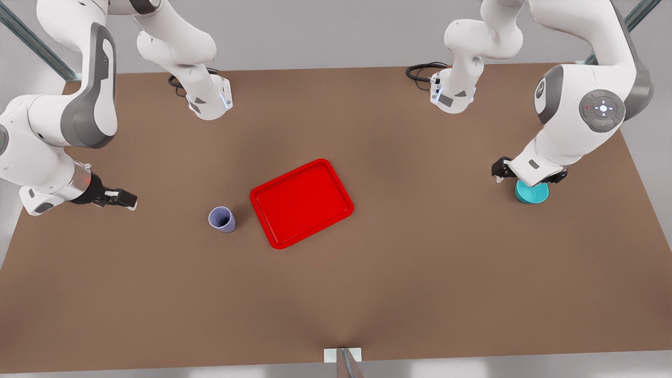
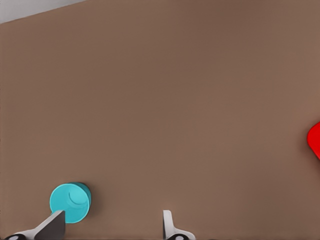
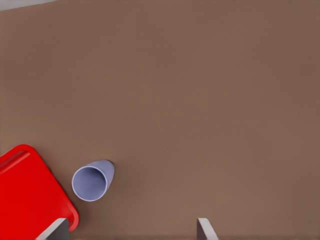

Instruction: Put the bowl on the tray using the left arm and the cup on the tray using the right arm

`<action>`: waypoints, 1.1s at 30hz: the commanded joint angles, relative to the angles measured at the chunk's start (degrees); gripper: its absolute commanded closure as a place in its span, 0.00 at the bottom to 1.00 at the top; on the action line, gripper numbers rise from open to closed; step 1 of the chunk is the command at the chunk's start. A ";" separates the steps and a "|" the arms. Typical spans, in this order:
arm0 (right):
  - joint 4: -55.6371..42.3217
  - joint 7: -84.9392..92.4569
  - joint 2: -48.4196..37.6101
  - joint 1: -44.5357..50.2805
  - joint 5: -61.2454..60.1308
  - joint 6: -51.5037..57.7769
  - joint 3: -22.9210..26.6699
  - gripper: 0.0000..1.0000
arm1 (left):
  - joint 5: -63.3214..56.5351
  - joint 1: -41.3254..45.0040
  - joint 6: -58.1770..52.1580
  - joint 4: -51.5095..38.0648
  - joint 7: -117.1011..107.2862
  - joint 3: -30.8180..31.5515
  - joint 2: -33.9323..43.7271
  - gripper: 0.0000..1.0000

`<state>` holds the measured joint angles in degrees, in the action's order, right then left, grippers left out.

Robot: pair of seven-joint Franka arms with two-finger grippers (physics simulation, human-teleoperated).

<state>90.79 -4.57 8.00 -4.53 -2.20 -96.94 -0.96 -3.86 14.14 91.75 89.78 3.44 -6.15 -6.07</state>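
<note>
The teal bowl [image 1: 533, 193] stands on the table at the front view's right, well away from the red tray [image 1: 301, 202]. My left gripper [image 1: 529, 181] hovers just above it. In the left wrist view the bowl [image 2: 70, 201] lies beside one finger of the left gripper [image 2: 112, 227], which is open and empty. The lavender cup [image 1: 222, 219] stands just left of the tray. My right gripper [image 1: 125, 199] waits farther left, above the table. In the right wrist view the right gripper [image 3: 130, 230] is open, with the cup [image 3: 92, 181] and tray [image 3: 30, 195] ahead.
Both arm bases stand at the table's far edge, each with a black cable [image 1: 424, 71] beside it. A small white bracket [image 1: 342, 355] sits at the middle of the near edge. Bare brown tabletop [image 1: 420, 273] surrounds the tray.
</note>
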 commanded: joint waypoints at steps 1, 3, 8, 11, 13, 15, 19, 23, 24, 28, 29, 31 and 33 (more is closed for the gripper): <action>0.00 0.00 0.00 -0.04 0.00 0.00 -0.01 0.00 | -0.35 0.28 0.01 -0.04 -0.02 -0.01 0.00 0.00; 0.00 0.00 0.00 0.05 0.00 -0.09 0.08 0.00 | 0.26 -1.65 -3.33 -0.39 -0.37 -0.53 -3.25 0.00; 0.00 0.00 0.00 0.05 0.00 -0.09 -0.01 0.00 | 10.54 -21.60 3.26 6.64 22.82 -4.23 -13.09 0.00; 0.00 0.00 0.00 0.05 0.00 -0.09 -0.01 0.00 | 15.20 -27.23 11.69 9.62 37.51 -6.69 -18.80 0.00; 0.00 0.00 0.00 0.05 0.00 -0.18 -0.01 0.00 | 16.96 -29.17 12.49 11.12 42.95 -6.77 -20.30 0.00; 0.00 0.00 0.00 0.05 0.00 -0.18 -0.01 0.00 | 16.78 -29.43 12.14 13.32 45.16 -6.86 -21.53 0.00; 0.00 0.00 0.00 -0.04 0.00 -0.18 -0.01 0.00 | 16.78 -29.87 15.39 13.23 44.46 -8.88 -23.47 0.00; 0.00 0.00 0.00 -0.04 0.00 -0.09 -0.01 0.00 | 16.96 -30.05 16.71 13.14 44.28 -9.76 -25.66 0.00; 0.00 0.00 0.00 -0.04 0.00 -0.18 0.08 0.00 | 17.05 -30.05 17.23 13.14 44.28 -9.76 -26.28 0.00; 0.00 0.00 0.00 -0.04 0.00 -0.18 -0.01 0.00 | 17.31 -30.14 17.50 13.32 44.37 -9.76 -28.03 0.00; 0.00 0.00 0.08 -0.04 -0.09 -0.18 -0.01 0.00 | 17.31 -30.14 17.50 13.32 44.45 -9.76 -28.56 0.00; 0.00 0.00 0.00 -0.04 0.00 -0.18 -0.01 0.00 | 17.31 -30.14 17.59 13.23 44.46 -9.68 -29.27 0.00; 0.00 0.00 0.00 -0.04 -0.09 -0.18 -0.01 0.00 | 17.31 -30.14 17.59 13.32 44.37 -9.76 -29.35 0.00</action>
<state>90.79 -4.57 8.05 -4.53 -2.20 -97.12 -0.92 13.43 -15.99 109.34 103.10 47.81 -15.83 -35.55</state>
